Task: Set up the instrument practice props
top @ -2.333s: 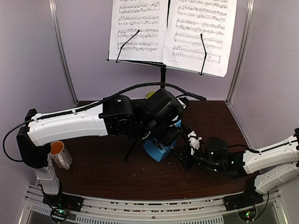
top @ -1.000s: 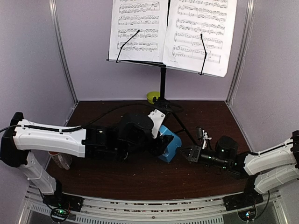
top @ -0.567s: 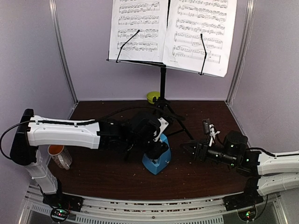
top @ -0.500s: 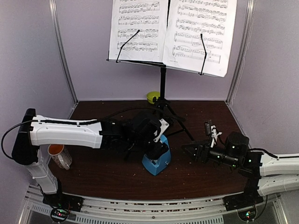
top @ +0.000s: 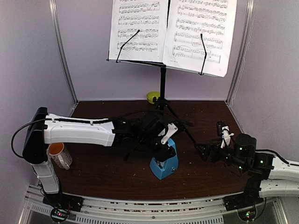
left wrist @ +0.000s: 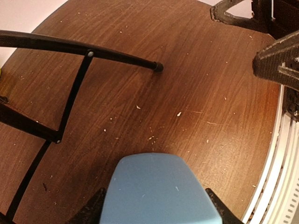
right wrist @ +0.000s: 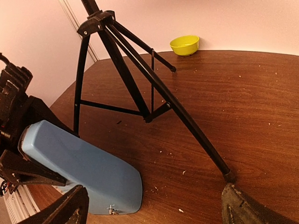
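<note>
We find the left fingers gripping the metronome by its flanks. We judge it light, rigid and slick, best held low. The right fingers stand open, empty.

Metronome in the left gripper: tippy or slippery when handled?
Probably not tippy: the metronome looks wider at its base than on top. Likely slippery: its smooth faces taper, so the left gripper could slide off upward. Looks light; a push should slide it.

Our left arm: reaching out rightward, hand pointing down, clamped on the blue metronome. Our right arm: low, reaching leftward, hand gaping wide.
</note>
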